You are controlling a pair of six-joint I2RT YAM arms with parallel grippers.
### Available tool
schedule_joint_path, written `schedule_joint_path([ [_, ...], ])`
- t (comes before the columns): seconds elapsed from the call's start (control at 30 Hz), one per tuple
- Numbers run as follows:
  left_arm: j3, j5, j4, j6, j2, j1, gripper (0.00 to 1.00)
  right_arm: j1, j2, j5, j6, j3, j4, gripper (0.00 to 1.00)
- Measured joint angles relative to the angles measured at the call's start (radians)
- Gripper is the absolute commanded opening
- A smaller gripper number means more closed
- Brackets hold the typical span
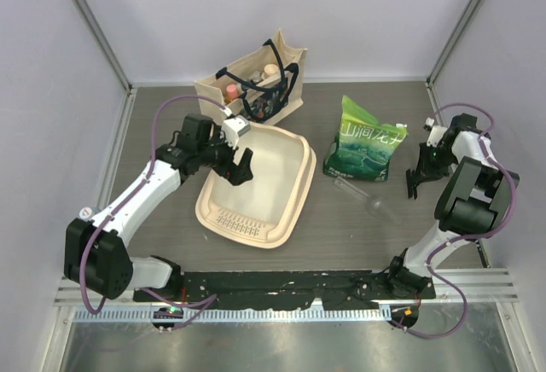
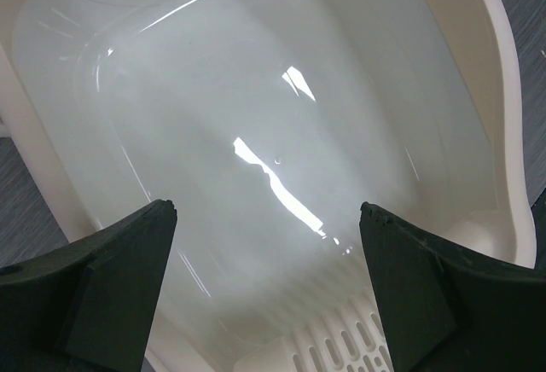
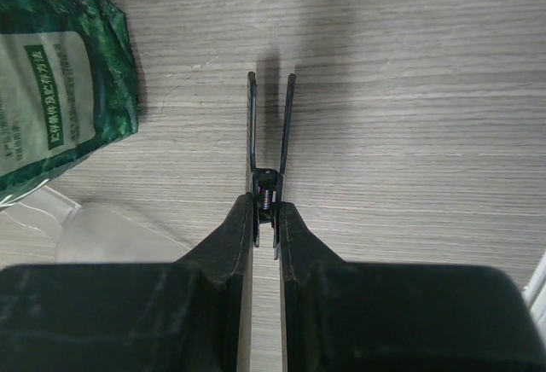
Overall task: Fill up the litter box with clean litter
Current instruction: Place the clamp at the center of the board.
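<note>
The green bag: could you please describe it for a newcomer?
Right of the cream litter box, short of the right gripper, a bag sits on the table. It alone is dark green with white characters; the tote is beige canvas.

From above, arm bases at 6 o'clock. On table (image 1: 341, 244), a little to 9 o'clock of centre: box (image 1: 269, 180), slotted end (image 1: 243, 218) toward 6 o'clock. At 12 o'clock of box, just behind its far rim: tote (image 1: 256, 82), bottles (image 1: 232, 90) inside. At 3 o'clock of box, just beside it: bag (image 1: 365, 143). At 6 o'clock of bag, by its near edge: scoop (image 1: 368, 197), flat on table, between box and right gripper (image 1: 415, 188). At 3 o'clock of bag, near but apart: that gripper, above bare table. Over box's 10 o'clock part: left gripper (image 1: 241, 171), above box floor.
</note>
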Motion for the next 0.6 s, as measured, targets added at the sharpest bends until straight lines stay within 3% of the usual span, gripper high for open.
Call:
schedule_joint_path([
  [0.3,0.000,0.002,0.000,0.000,-0.006,0.000,0.94,0.000,0.013,-0.007,0.013,-0.016,0.014,0.26],
  [0.6,0.004,0.021,-0.007,0.005,-0.006,-0.015,0.94,0.000,0.024,-0.032,0.015,-0.033,0.026,0.42],
])
